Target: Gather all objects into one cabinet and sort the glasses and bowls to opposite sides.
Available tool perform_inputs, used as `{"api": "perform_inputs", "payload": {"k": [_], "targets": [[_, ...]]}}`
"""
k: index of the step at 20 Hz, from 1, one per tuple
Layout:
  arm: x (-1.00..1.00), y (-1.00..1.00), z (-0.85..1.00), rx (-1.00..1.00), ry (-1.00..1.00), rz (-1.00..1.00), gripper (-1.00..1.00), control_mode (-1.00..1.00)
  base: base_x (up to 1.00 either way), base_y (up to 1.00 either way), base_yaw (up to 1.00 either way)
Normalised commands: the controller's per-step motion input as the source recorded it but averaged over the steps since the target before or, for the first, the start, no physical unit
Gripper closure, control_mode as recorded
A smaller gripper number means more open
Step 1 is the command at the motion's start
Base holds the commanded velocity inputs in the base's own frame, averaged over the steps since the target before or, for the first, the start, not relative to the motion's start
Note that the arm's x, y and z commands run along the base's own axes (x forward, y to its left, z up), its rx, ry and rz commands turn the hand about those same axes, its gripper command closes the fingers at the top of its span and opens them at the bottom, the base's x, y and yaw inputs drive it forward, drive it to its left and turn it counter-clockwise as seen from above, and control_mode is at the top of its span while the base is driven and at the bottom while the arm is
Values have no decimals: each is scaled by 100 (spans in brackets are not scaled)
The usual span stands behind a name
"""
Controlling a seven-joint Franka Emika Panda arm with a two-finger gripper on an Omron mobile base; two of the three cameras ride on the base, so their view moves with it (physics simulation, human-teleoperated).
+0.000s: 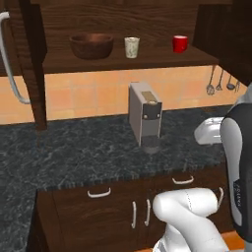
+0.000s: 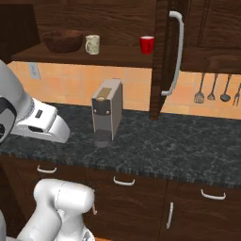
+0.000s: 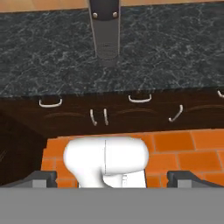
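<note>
Hand view, near to far: the gripper (image 3: 112, 178), tips spread wide and empty, hangs over the drawer fronts (image 3: 131, 113) and counter (image 1: 74, 152), while the base views show the open cabinet (image 1: 128, 61), whose shelf holds bowl (image 1: 91, 45) left, tumbler (image 1: 131, 47) middle, red mug (image 1: 180, 44) right.

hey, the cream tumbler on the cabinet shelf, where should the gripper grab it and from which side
Grip the cream tumbler across its side wall, about mid-height, coming in level from the open front of the cabinet. It stands upright with a handle on its side and tapers toward the base, so a grip nearer the wider rim should slip less. The wooden bowl and red mug stand apart on either side, probably leaving finger room.
</note>
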Motion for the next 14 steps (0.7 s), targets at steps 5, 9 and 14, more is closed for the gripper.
{"api": "perform_inputs", "payload": {"k": [5,9,14], "targets": [[0,0,0,0,0,0,-100,100,-69,-13,9],[0,0,0,0,0,0,-100,100,-13,-8,75],[0,0,0,0,0,0,-100,100,-15,-1,100]]}}
